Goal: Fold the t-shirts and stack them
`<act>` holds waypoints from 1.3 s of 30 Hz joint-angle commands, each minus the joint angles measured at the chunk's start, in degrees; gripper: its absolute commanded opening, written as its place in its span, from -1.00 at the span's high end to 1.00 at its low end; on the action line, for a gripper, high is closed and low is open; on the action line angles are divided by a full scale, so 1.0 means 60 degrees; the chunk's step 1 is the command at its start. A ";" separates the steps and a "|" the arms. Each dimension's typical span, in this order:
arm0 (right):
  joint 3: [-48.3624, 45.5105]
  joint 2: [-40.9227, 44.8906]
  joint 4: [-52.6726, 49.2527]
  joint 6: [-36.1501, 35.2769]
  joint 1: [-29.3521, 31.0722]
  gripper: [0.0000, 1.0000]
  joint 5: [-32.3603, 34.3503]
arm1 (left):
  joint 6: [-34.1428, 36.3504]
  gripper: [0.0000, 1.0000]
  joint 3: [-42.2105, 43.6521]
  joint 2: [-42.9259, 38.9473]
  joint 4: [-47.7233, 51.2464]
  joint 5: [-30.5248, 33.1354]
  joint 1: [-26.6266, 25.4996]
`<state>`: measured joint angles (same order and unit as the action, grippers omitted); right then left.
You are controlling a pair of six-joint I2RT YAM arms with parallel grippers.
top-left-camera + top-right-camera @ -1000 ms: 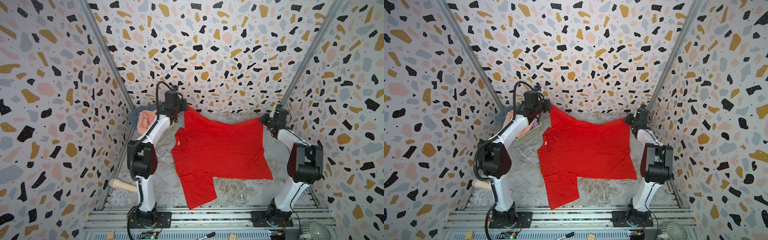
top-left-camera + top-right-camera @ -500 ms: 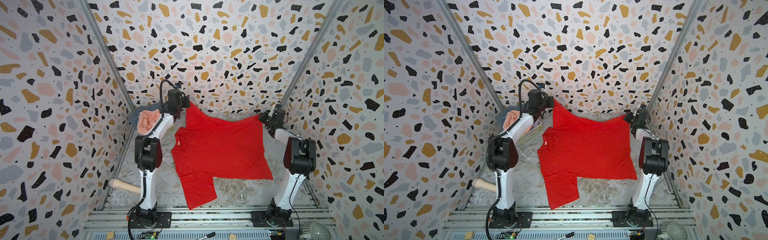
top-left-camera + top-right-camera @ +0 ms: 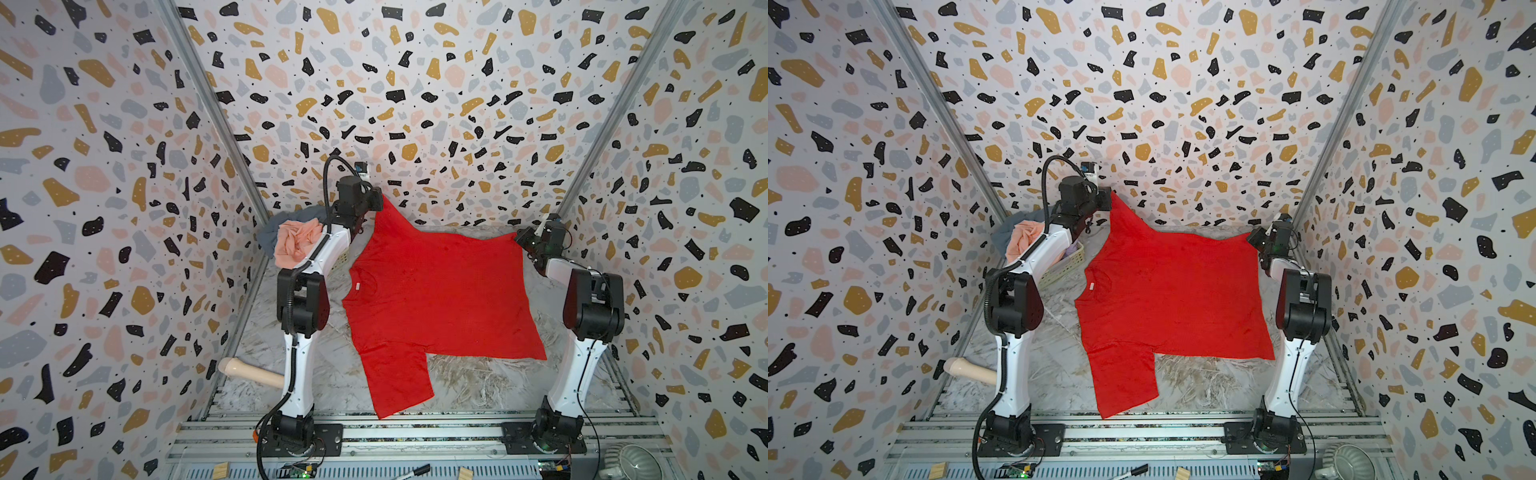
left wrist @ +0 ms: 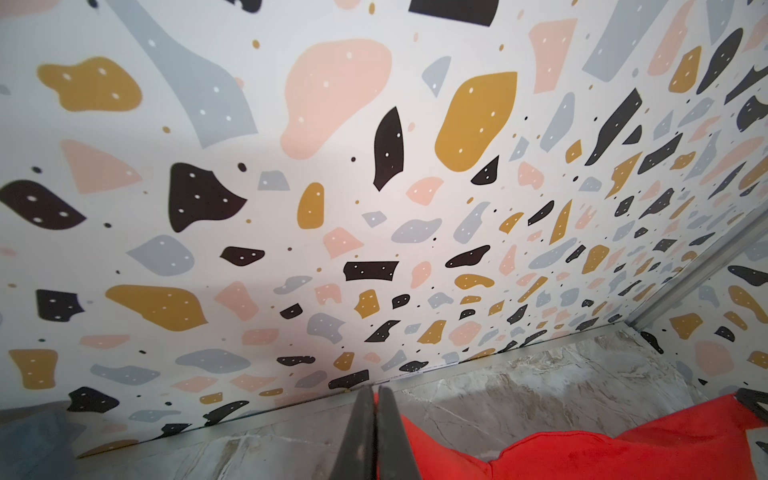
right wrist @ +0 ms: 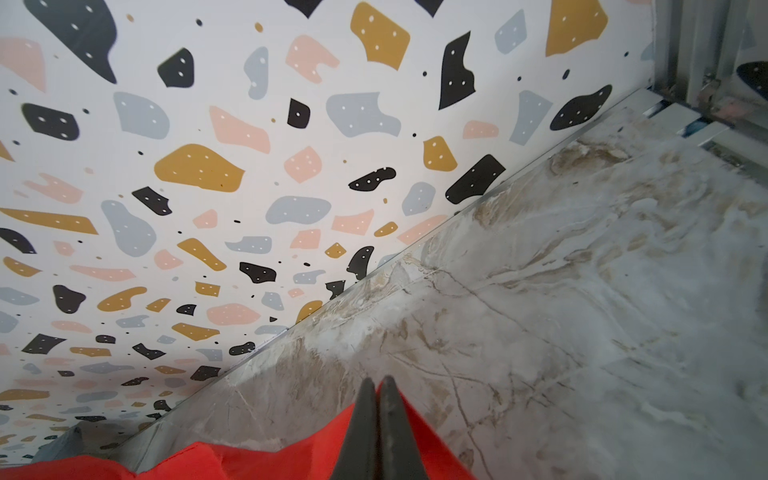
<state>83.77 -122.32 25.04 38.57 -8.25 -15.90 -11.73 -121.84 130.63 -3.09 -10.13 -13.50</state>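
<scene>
Black grippers, both clamped tight: your left gripper (image 3: pixel 379 198) has the red t-shirt (image 3: pixel 436 299) by its 11 o'clock corner, right gripper (image 3: pixel 517 237) by the 1 o'clock corner. Both just reached further toward 12, left climbing, so the far edge hangs lifted. Rest trails toward 6 on the table (image 3: pixel 478 382); spread looks nearly done, fold not started.

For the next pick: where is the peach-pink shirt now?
In a top view the peach-pink shirt lies crumpled in the far left corner, over the grey-blue shirt.
</scene>
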 commanded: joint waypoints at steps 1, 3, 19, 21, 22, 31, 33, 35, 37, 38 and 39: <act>0.0382 0.0142 0.0080 -0.0001 0.0012 1.00 0.0013 | 0.0163 1.00 0.0179 -0.0185 -0.0567 -0.0150 0.0058; 0.0472 0.0185 -0.0064 -0.0137 -0.0005 1.00 0.0054 | 0.0182 1.00 0.0464 -0.0384 -0.0584 -0.0095 0.0061; -0.1672 0.1703 -0.1576 -0.2168 -0.0207 1.00 -0.0423 | 0.0192 1.00 0.7388 -0.5075 -0.1693 0.0929 -0.0099; -0.2290 0.2103 -0.1557 -0.2239 -0.0243 1.00 0.0013 | 0.0224 1.00 0.8221 -0.5732 -0.1572 0.1349 -0.0223; -0.2558 0.2245 -0.1539 -0.2224 -0.0301 0.75 0.0345 | 0.0135 0.89 0.8638 -0.6063 -0.1522 0.1386 -0.0264; -0.2565 0.2992 -0.1563 -0.1519 -0.1057 -0.21 -0.0654 | -0.0551 -0.19 0.9833 -0.7573 -0.0965 0.1877 -0.0496; -0.2577 0.3096 -0.1825 -0.1624 -0.0853 -0.20 -0.0794 | -0.0586 -0.20 0.9660 -0.7265 -0.0737 0.1891 -0.0597; -0.2661 0.3117 -0.2088 -0.1691 -0.0581 -0.20 -0.0964 | -0.0606 -0.20 0.9530 -0.6899 -0.0663 0.1852 -0.0720; -0.2817 0.3095 -0.2186 -0.1766 -0.0292 -0.20 -0.1058 | -0.0665 -0.21 0.9298 -0.6421 -0.0445 0.1919 -0.0862; -0.2920 0.3075 -0.2182 -0.1768 -0.0136 -0.20 -0.1063 | -0.0703 -0.21 0.9151 -0.6160 -0.0326 0.1895 -0.0931; -0.3009 0.3029 -0.2147 -0.1802 -0.0012 -0.20 -0.1093 | -0.0772 -0.21 0.9011 -0.5861 -0.0207 0.1890 -0.0974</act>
<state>67.42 -105.34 14.68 28.82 -10.22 -20.51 -15.25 -65.47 91.81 -6.79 0.58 -18.33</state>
